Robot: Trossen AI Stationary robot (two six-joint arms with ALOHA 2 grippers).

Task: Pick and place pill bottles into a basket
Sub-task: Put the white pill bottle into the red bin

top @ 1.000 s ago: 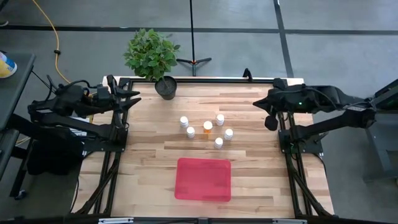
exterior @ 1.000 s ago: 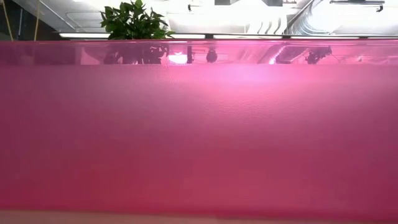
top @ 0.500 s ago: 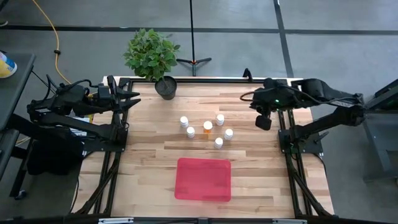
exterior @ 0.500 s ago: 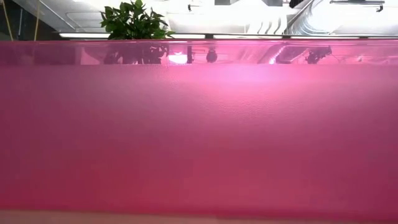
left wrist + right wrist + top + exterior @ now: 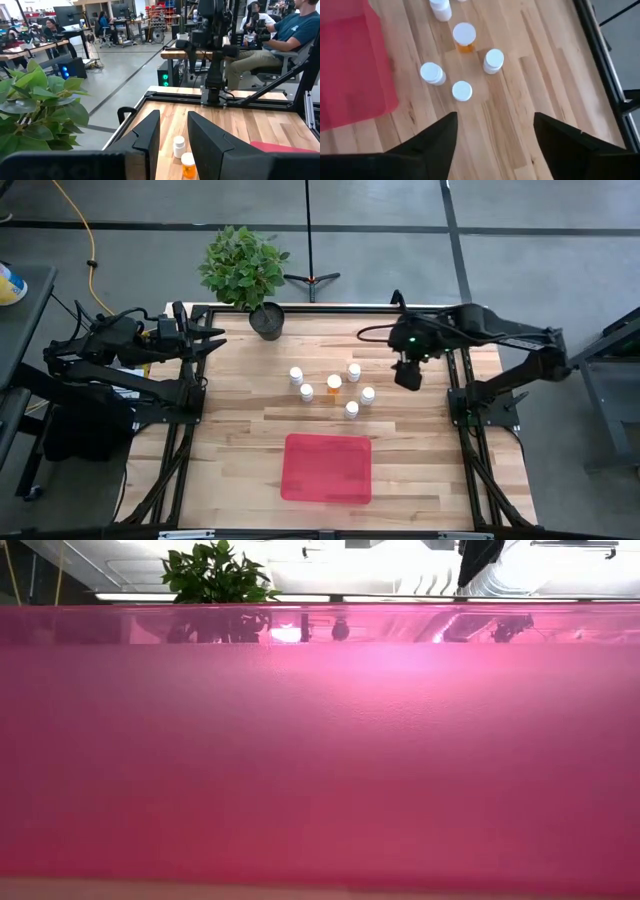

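The right end effector (image 5: 408, 373) hangs above the wooden surface (image 5: 420, 440), just to the right of the pill bottles and clear of them. Its two dark fingers (image 5: 438, 142) stand wide apart with nothing between them, and the bare boards show through the gap in the right wrist view.

The pill bottles (image 5: 330, 390) stand upright in a loose cluster near the middle of the surface, six white caps seen from above. The one at the cluster's centre is an amber bottle (image 5: 334, 383); the others look white. None touches its neighbour.

The red basket (image 5: 326, 468) lies flat nearer the front edge, well apart from the cluster, with no bottle in it.

The left end effector (image 5: 212, 340) waits over the far left corner, fingers parted a little and holding nothing, near a potted plant (image 5: 245, 268) at the back edge.

In the left wrist view, people sit at desks in the room beyond.
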